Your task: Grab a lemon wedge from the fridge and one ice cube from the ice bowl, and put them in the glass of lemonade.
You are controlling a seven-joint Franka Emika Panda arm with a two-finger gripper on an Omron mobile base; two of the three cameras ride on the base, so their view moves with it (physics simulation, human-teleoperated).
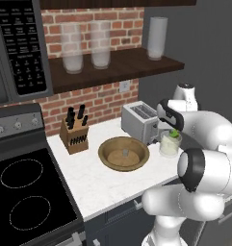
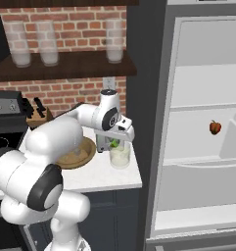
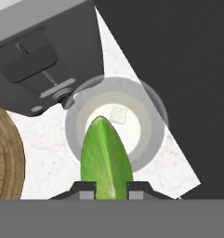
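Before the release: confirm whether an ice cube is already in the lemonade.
Yes, in the hand view a pale ice cube floats inside the glass of lemonade.

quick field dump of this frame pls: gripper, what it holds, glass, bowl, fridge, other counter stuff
gripper: shut on the lemon wedge, hanging right above the glass
gripper position: over the glass mouth
glass contents: pale liquid with a small cube already in it
bowl: wooden, on the counter left of the glass, one small pale piece in it
fridge: door open, a small red fruit on a shelf
toaster: behind the bowl and glass
knife block: left of the bowl
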